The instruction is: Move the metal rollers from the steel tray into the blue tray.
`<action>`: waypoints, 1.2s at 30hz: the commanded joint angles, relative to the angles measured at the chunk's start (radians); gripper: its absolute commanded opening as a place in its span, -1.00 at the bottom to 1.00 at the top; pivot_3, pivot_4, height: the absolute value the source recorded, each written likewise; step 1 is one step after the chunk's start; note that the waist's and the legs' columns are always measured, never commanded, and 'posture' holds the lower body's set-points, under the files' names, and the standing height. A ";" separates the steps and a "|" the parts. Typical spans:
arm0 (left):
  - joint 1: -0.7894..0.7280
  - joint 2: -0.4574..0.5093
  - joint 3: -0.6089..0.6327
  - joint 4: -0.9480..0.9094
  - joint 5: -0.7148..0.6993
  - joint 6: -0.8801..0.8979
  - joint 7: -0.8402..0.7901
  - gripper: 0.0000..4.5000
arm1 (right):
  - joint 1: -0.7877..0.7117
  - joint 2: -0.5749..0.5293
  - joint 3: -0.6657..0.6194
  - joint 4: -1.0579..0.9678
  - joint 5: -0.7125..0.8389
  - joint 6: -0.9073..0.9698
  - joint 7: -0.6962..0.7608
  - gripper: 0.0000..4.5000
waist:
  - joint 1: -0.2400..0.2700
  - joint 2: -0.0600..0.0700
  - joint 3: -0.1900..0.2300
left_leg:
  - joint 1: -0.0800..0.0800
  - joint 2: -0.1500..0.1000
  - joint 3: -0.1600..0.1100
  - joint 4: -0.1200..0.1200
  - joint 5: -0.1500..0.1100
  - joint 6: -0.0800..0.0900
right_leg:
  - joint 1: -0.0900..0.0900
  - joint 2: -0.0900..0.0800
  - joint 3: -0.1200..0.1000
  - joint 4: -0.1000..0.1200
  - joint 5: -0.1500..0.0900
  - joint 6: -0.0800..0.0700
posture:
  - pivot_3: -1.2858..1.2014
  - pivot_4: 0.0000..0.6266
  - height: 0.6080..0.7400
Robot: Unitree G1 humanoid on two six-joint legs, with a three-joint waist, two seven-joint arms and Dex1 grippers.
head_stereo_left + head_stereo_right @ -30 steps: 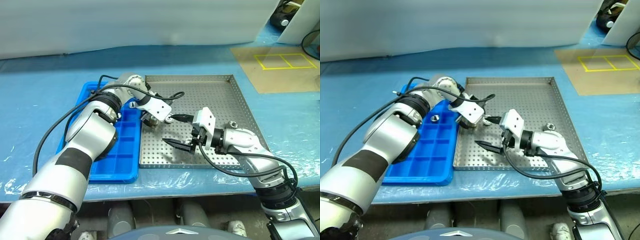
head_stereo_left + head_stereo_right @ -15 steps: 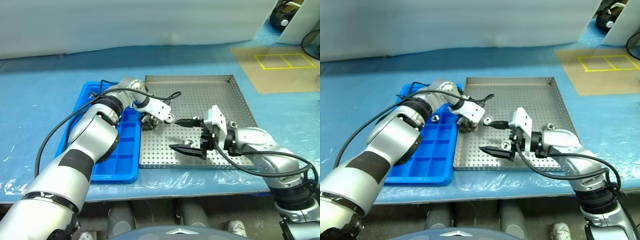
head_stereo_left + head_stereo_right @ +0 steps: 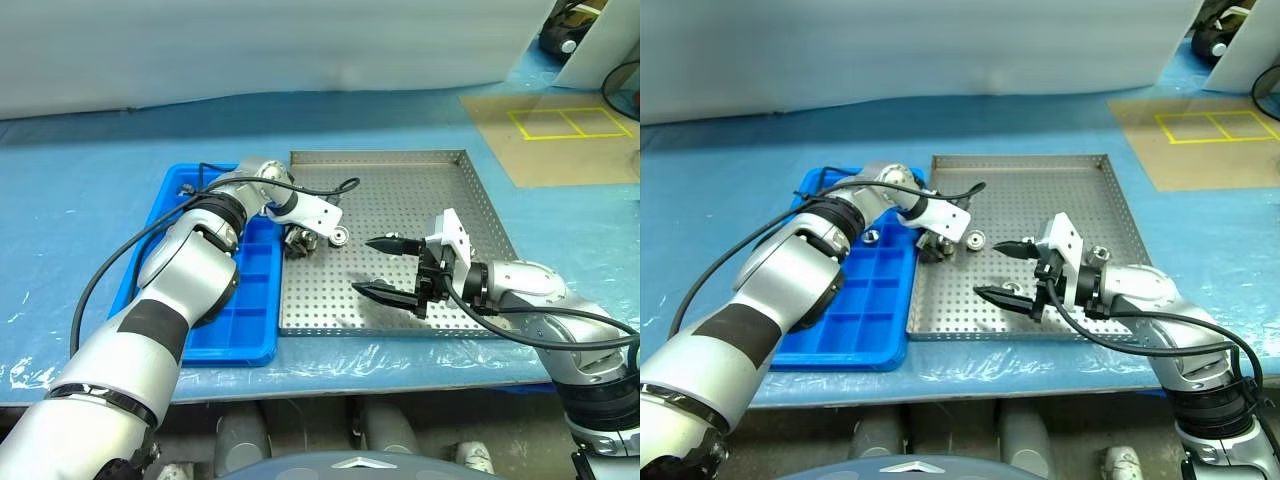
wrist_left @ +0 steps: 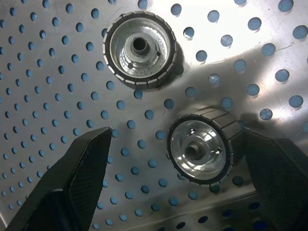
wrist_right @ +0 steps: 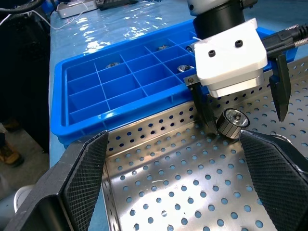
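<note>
Far left on the table (image 3: 70, 190): blue tray (image 3: 215, 300), with a couple of metal rollers (image 3: 870, 237) already dropped into its far compartments. Next over, left gripper (image 4: 175, 139) pointed steeply down at the left edge of the steel tray (image 3: 400, 160), fingers (image 4: 86, 163) spread wide and straddling one roller (image 4: 202, 150) without touching it. Second roller (image 4: 139, 50) sat just beyond, flat on the perforated floor. Further right, right gripper (image 3: 363, 265) hovered over the tray's middle, fingers wide apart too, holding nothing. One more roller (image 3: 1101, 254) lay behind it near the right rim.

Handling-wise: looked like solid shiny metal, so probably heavy for the size, totally stiff, not fragile. Knurled-looking outer band should have given decent bite, but round and flat on one face = likely to slide away if nudged from one side only. Best bet seemed to be pinching across the ribbed outer wall, both fingers landing together, centred, not on the polished face or the hub.
</note>
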 commanded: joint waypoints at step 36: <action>-0.084 0.071 0.190 -0.043 -0.195 0.043 -0.327 -0.15 | -0.107 0.012 0.059 0.081 -0.103 -0.121 0.031 1.00 | -0.017 -0.001 0.001 | -0.005 -0.001 0.000 -0.002 -0.001 0.001 | -0.003 -0.001 -0.001 -0.003 0.000 0.001 | -0.21 -0.52 1.00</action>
